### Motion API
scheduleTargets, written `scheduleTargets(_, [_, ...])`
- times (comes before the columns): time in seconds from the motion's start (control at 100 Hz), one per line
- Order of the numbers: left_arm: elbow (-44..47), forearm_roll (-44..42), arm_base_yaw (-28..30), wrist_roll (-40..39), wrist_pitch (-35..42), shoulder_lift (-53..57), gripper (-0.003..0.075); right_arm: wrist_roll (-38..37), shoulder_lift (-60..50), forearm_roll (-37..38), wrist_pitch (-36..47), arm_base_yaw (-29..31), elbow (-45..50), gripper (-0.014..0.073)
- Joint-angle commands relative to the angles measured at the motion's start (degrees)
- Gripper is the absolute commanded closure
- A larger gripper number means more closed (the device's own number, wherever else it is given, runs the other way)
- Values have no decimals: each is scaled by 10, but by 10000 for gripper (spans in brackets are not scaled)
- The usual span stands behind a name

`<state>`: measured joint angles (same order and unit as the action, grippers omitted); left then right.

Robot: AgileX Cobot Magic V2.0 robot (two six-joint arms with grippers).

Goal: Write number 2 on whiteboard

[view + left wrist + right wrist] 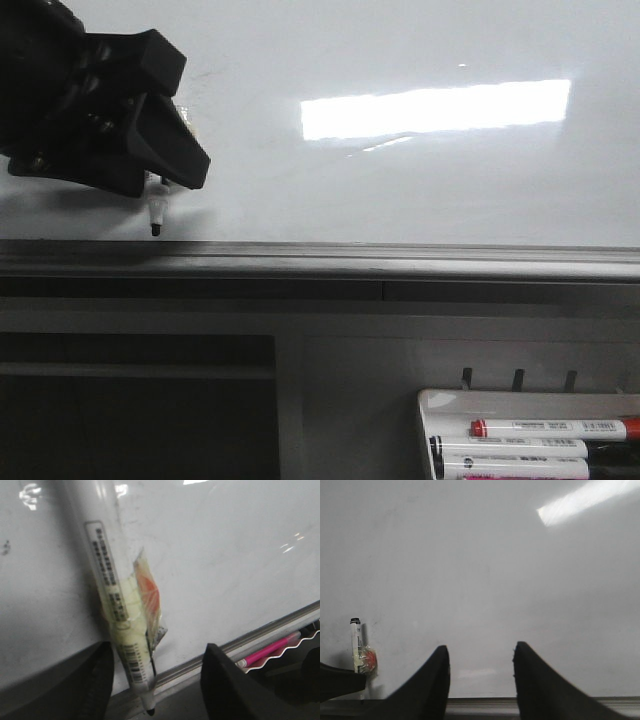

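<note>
My left pincer, upper left of frame, is open around the tip-down marker, its tip just above the rail at the blank whiteboard's lower edge; right pincer spread, idle.

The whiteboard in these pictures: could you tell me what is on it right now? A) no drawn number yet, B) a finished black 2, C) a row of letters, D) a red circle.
A: the whiteboard shows only glare and faint smudges, with the marker between the left gripper's open fingers near the rail.
</note>
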<state>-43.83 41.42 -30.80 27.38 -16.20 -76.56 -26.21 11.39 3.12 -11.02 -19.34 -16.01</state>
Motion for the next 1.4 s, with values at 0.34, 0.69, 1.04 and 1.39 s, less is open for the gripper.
scheduleTargets(0.34, [-20,12,-5,-1,36,9,741,2,10,8,29,4,-21,324])
scheduleTargets(0.69, [-30,-19,-51,88,0,108,741,91,16,8,6,-32,-96,324])
scheduleTargets(1.04, [-74,-289,-147,235,-168,205,741,408,233,-74,-199,-221,-323,233])
scheduleTargets(1.39, [-74,-309,-154,235,-183,210,741,419,425,-79,-146,-357,-401,160])
